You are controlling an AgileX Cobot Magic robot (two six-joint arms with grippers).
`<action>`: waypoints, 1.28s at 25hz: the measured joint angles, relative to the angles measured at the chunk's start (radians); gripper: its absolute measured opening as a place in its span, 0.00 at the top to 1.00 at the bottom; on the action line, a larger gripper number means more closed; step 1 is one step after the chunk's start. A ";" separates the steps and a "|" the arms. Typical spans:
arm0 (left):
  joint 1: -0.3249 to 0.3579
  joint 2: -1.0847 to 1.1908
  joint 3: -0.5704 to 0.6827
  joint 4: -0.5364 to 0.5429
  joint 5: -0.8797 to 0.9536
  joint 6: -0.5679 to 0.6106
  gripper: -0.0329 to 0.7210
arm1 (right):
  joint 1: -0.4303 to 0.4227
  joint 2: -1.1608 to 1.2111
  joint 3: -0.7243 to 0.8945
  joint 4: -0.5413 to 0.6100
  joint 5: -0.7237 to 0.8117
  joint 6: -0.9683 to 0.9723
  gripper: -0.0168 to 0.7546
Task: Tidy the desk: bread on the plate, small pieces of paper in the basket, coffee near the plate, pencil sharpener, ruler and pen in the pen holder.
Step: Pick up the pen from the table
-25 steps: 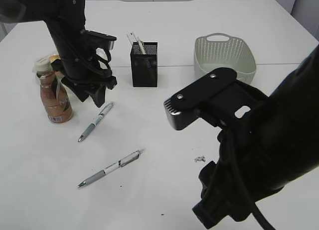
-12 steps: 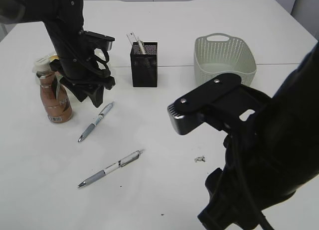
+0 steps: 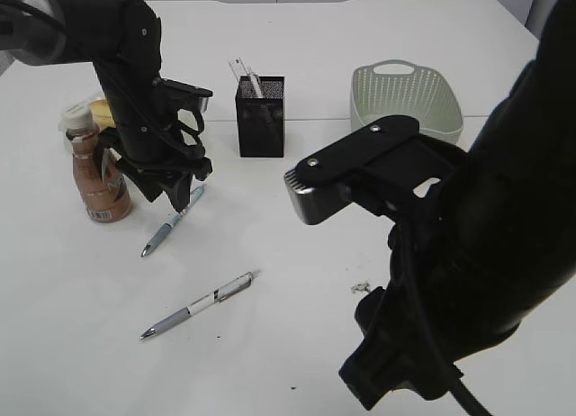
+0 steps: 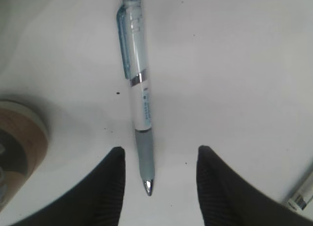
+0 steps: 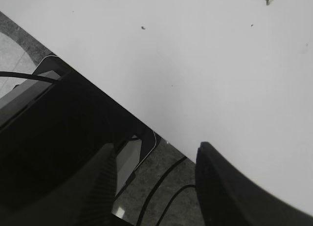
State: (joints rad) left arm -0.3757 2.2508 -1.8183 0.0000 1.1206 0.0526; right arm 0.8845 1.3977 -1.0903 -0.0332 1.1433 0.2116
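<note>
- Your left hand point(image 4: 156, 187) has lowered a little over the nearer pen, compared with a second ago. Its fingers are spread and straddle the tip end without touching it.
- That pen, a pale-blue and white plastic click pen with a grey grip point(image 4: 138, 99), lies flat on the white bench point(image 3: 297, 227) just beside the brown coffee bottle with a white cap point(image 3: 97, 168), on the side toward the black mesh pen holder point(image 3: 261, 117).
- This suggests the pen pick-up is about to start; nothing is pinched yet.
- A second white and grey pen point(image 3: 198, 304) lies further from the bottle, toward the near edge, well apart from the first.
- Your right hand point(image 5: 151, 187) hangs over the near edge of the bench with spread fingers, holding nothing. It has only swayed a little in the last second.
- A small scrap of crumpled paper point(image 3: 361, 287) lies on the bench, well apart from the pale green perforated basket point(image 3: 405, 101); it is not yet tidied.
- The pen holder already has a clear ruler-like strip standing in it.
- There is print on the pen barrel and on the bottle label, but it is too small and blurred to read.
</note>
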 joint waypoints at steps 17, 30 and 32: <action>0.000 0.084 0.000 -0.005 -0.050 0.005 0.49 | 0.000 0.000 -0.002 0.047 0.023 0.000 0.48; 0.000 0.102 0.000 0.000 -0.083 0.005 0.53 | 0.000 0.000 -0.002 0.049 0.028 -0.016 0.48; 0.000 0.102 0.000 0.000 -0.087 0.005 0.53 | 0.000 0.000 -0.002 0.049 0.030 -0.020 0.48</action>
State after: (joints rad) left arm -0.3757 2.3533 -1.8183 0.0000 1.0333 0.0571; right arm 0.8845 1.3977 -1.0919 0.0160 1.1731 0.1916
